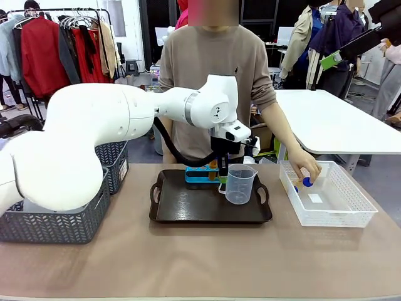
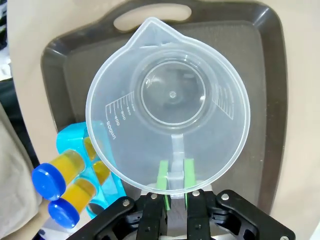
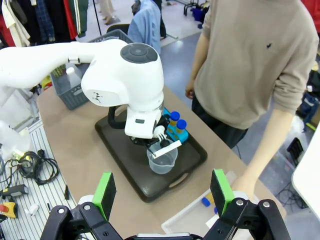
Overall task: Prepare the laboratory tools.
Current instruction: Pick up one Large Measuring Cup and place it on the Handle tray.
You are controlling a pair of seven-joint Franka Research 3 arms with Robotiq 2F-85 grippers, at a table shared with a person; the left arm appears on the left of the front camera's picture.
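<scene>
Clear beaker, handle pinched in left jaws; right jaws gape empty. Narrow grip could let it pivot into the tubes.

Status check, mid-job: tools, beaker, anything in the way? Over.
Left tool shut on beaker handle, over tray. Right tool open, empty. Beside beaker: tube rack. Person's hand in white basket.

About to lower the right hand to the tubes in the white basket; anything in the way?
Yes: the person's hand reaches into the white basket, on a blue-capped tube, in the path of the open right hand.
</scene>
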